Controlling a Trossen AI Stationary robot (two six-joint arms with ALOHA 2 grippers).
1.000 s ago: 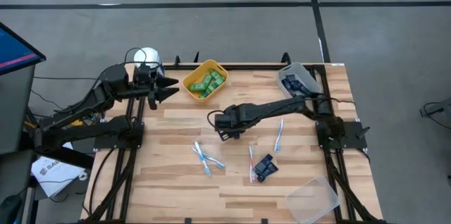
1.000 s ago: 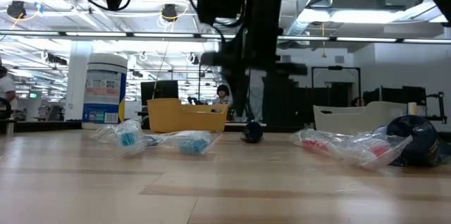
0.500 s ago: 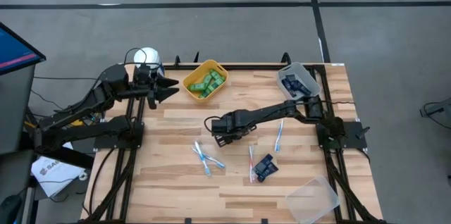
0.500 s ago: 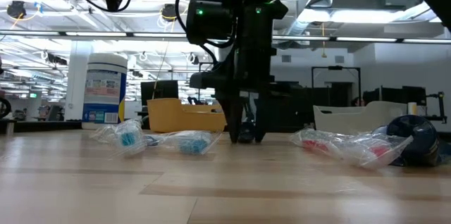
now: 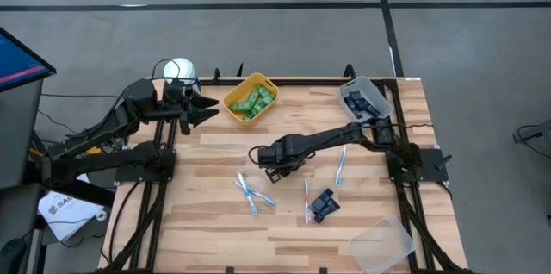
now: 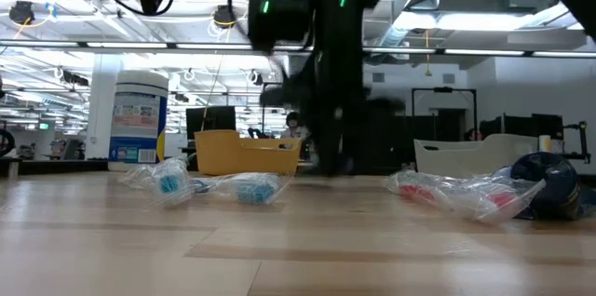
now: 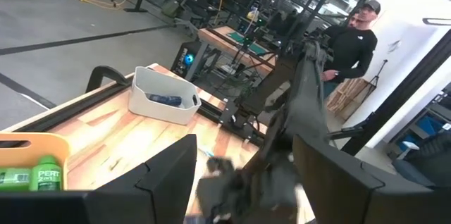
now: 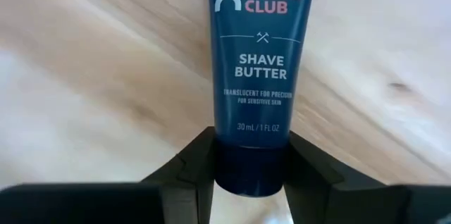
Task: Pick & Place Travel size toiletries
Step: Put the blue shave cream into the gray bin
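Since the right gripper has come down onto the worktop, its fingers now clamp the navy tube, grasp likely secured; left gripper waits open.

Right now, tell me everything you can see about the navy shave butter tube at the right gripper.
The navy tube is a small, smooth, plastic-looking squeeze tube printed "Dollar Shave Club, Shave Butter, 30 mL / 1 fl oz" in white and pink. It is held just above the wooden table, its dark cap end sitting between the right gripper fingers, which flank it closely. Seen from above, that gripper is near the table's middle.
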